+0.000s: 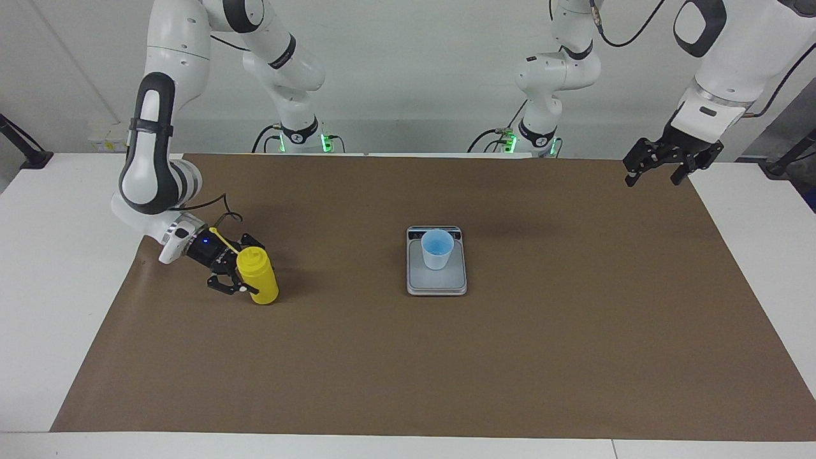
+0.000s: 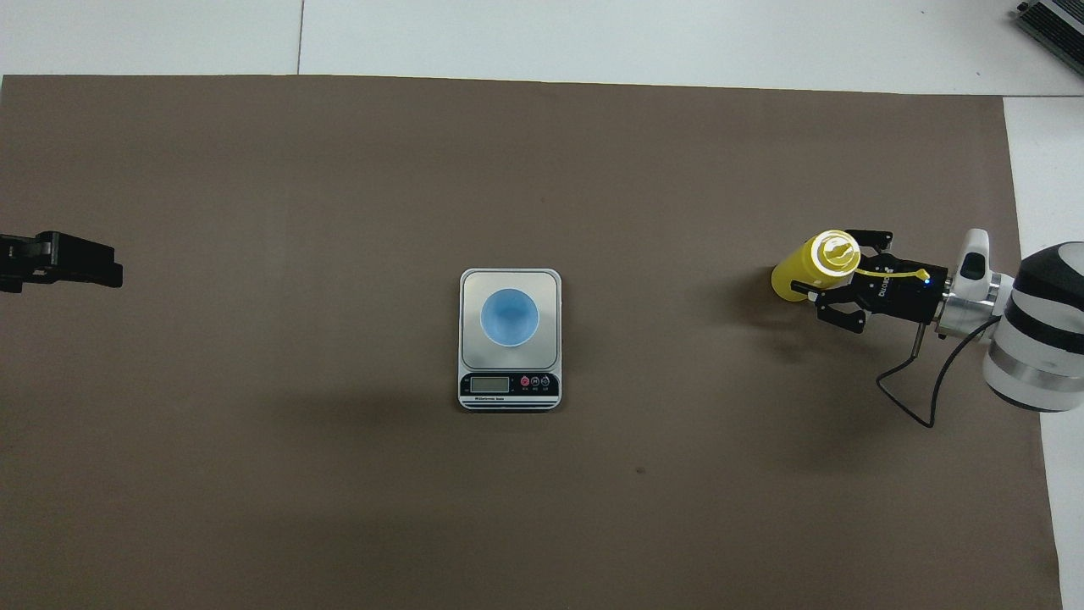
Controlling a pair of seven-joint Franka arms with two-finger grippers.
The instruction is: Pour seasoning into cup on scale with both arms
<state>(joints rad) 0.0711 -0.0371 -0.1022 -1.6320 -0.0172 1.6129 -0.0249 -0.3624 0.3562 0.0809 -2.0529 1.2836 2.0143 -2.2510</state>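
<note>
The yellow seasoning bottle is at the right arm's end of the brown mat, leaning slightly toward the arm. My right gripper is shut on its body from the side, and the yellow cap strap lies over the gripper. The light blue cup stands upright on the scale at the middle of the mat. My left gripper hangs open and empty over the mat's edge at the left arm's end, where that arm waits.
The brown mat covers most of the white table. A black cable loops in the air beside the right wrist. The scale's display strip faces the robots.
</note>
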